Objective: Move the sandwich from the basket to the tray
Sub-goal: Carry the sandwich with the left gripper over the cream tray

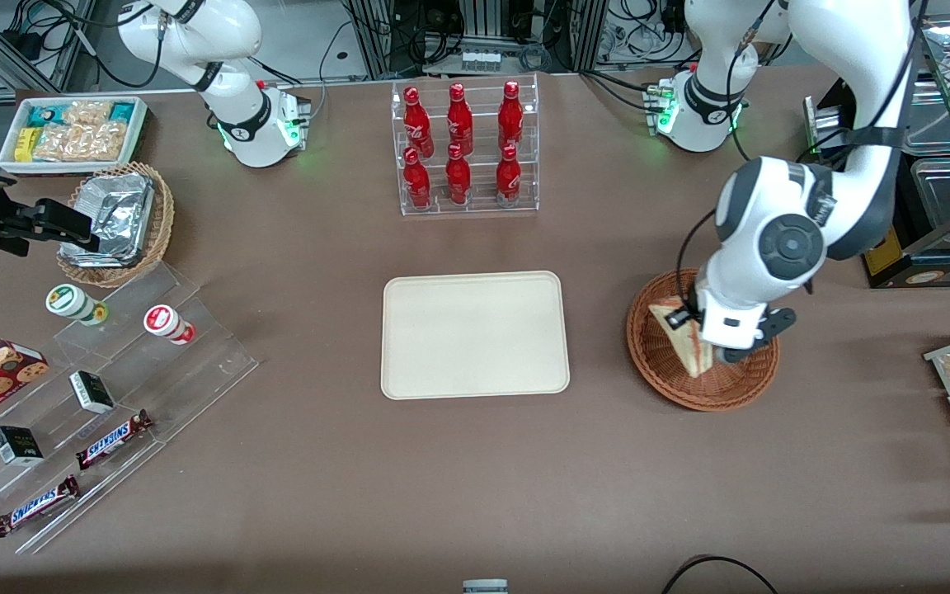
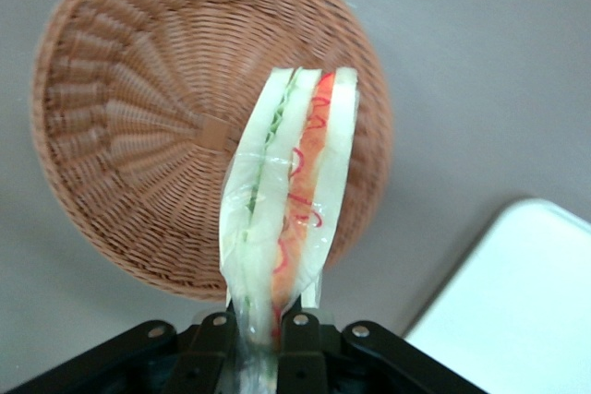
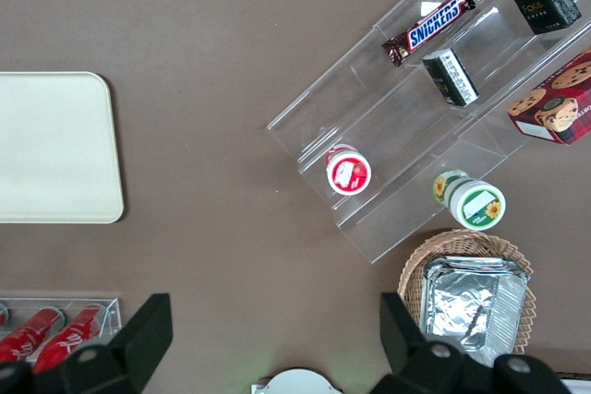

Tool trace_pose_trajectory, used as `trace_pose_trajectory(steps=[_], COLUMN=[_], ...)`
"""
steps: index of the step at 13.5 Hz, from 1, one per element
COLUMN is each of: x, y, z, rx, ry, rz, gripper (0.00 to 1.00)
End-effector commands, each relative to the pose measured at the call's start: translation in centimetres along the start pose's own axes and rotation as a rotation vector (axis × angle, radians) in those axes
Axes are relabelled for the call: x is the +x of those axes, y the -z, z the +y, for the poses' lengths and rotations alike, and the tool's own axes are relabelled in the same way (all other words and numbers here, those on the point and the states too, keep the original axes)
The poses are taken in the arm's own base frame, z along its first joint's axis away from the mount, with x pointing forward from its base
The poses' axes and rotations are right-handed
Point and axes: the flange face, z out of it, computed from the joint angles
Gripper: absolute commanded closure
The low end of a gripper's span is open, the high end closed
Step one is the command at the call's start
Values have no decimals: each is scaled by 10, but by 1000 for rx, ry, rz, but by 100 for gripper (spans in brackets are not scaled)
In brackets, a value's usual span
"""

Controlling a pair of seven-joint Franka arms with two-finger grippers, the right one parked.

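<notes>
Where brown table (image 1: 475,478) spreads, claw (image 2: 261,328) grips sandwich (image 2: 294,182).

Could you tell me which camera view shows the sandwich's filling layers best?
The left wrist view: the sandwich faces it edge-on, showing red and green layers, pinched in the gripper above the basket. The front view shows a partly hidden wedge; the right wrist view shows none.

A black-fingered gripper (image 2: 263,343) is holding a sandwich (image 2: 291,191) showing pale white bread striped with red-orange and green, above a reddish-brown woven basket (image 2: 138,136), a cream-white tray (image 1: 475,334) lying on the grey-brown table (image 1: 475,478)
</notes>
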Motion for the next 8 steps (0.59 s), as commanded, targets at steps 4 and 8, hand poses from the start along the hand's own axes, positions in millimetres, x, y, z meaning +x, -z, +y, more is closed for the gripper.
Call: trace_pose_trajectory(steps=[4,8], x=[-55,-89], y=[-5,-27], z=[93,161], rx=[-21,-13], ry=[-221,-319], rz=[-14,6], gripper=[100,100])
